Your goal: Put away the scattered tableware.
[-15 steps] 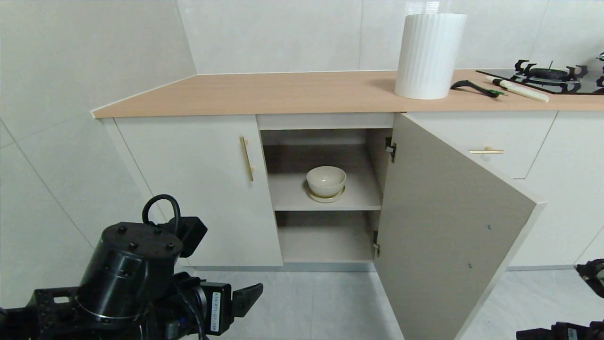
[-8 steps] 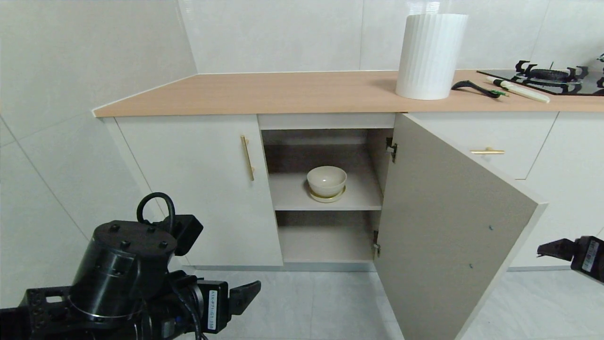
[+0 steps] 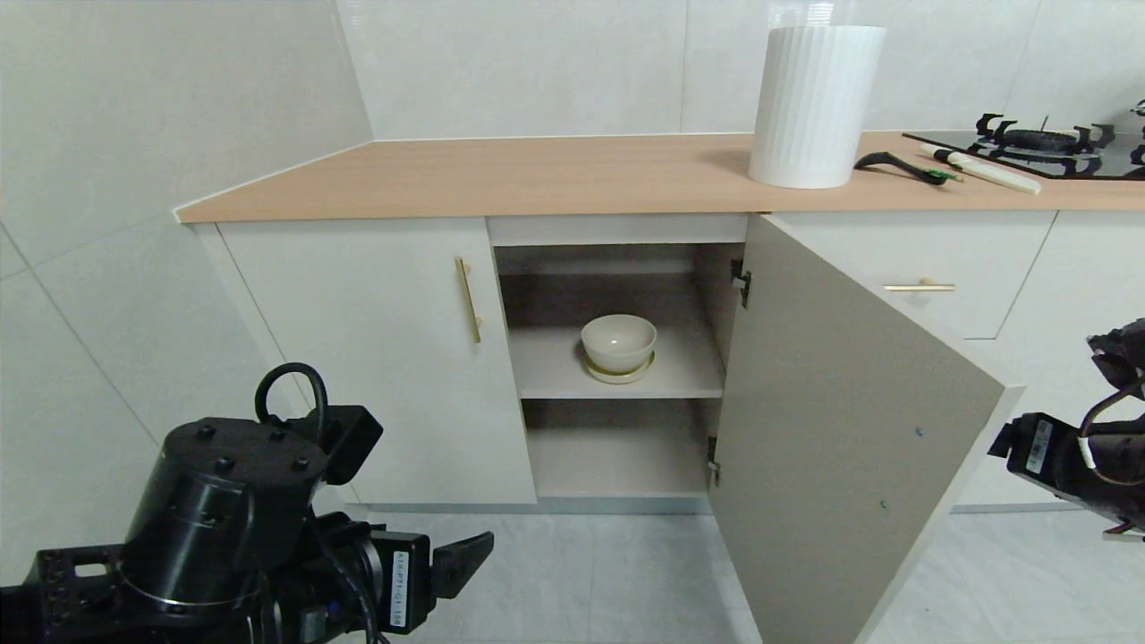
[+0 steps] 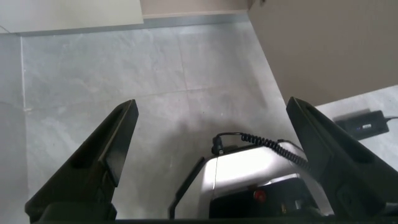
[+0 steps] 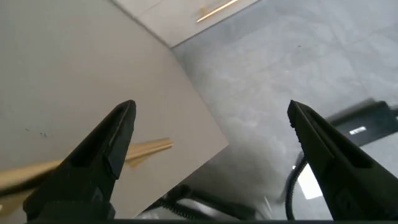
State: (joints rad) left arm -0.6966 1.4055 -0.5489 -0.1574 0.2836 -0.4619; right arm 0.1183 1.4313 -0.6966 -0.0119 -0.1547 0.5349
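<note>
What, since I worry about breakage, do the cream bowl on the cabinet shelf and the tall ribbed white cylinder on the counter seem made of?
The round cream bowl: likely glazed ceramic, smooth with a soft sheen. The tall ribbed white cylinder: matte, evenly fluted; plastic or ceramic, cannot tell which.

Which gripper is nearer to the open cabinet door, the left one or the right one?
Right. The right gripper sits just beyond the free edge of the open cabinet door. The left gripper is low over the floor on the door's inner side, clearly farther off.
</note>
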